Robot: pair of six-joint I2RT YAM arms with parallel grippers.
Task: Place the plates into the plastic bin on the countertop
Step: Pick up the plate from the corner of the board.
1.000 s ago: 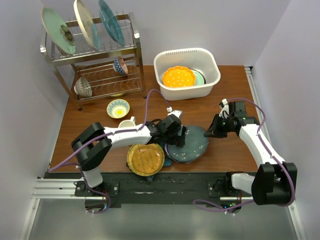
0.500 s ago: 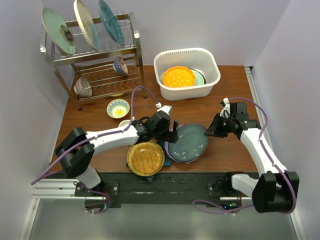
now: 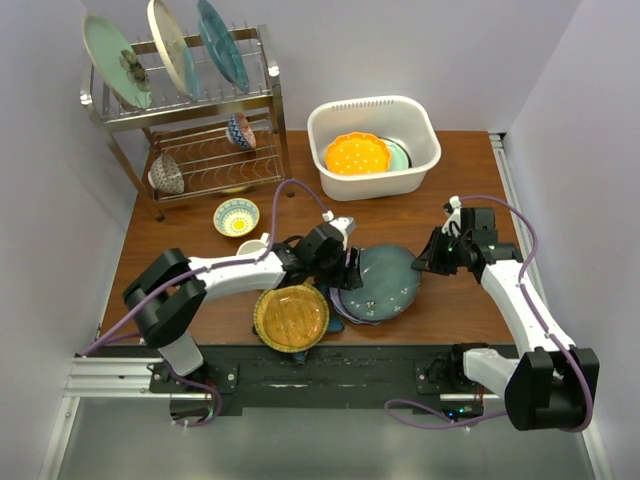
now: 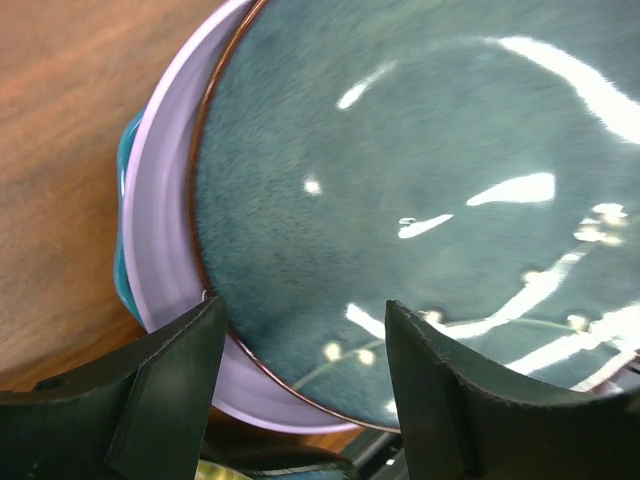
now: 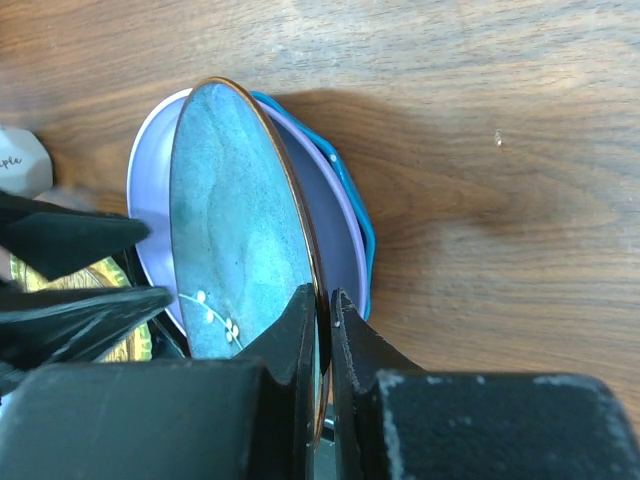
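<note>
Two arms meet over the countertop [image 3: 460, 190]; at the back, the white bin [image 3: 372, 103] holds an orange plate [image 3: 357, 155]. Left wrist view — the left gripper [image 4: 305, 315] stands open at the edge of the dark teal plate [image 4: 420, 180], which lies over a lavender plate [image 4: 165, 220]. Right wrist view — the right gripper [image 5: 322, 300] pinches the teal plate's rim, tilted.

The left arm stretches toward the middle of the countertop [image 3: 465, 190], left gripper [image 4: 305, 320] spread apart, while the right gripper [image 5: 322, 300] pinches the dark teal plate [image 5: 235, 220] by its rim.
</note>
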